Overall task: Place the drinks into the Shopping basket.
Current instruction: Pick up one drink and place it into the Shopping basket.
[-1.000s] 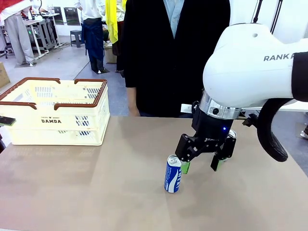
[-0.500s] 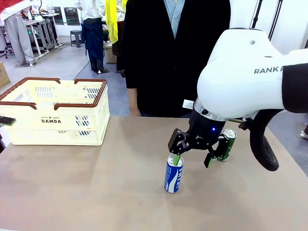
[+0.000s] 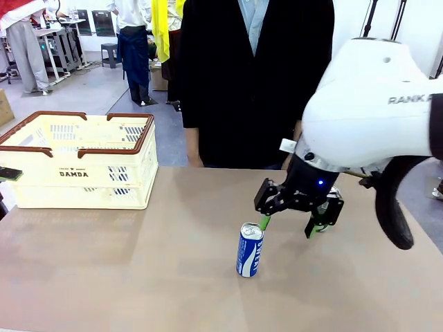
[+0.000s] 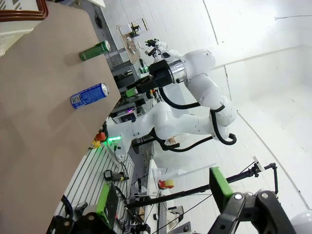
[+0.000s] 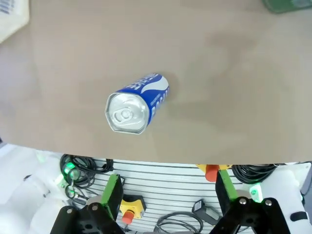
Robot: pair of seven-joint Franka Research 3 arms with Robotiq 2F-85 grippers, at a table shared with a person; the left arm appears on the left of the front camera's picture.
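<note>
The cream basket [image 3: 41,181] sits at the far left of the tabletop [image 3: 138,277]. The blue can [image 3: 250,250] stands upright near the middle, well apart from it. The right claw [image 3: 288,226] hangs just right of the can's top, spread wide and holding nothing. I'd centre it over the can, drop straight down and close on the body.

Blue can [image 3: 250,250] white lettering, cream basket [image 3: 41,188] brown rim

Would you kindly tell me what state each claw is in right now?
Left claw: open, holding nothing.
Right claw: open, holding nothing, near the blue can.
</note>
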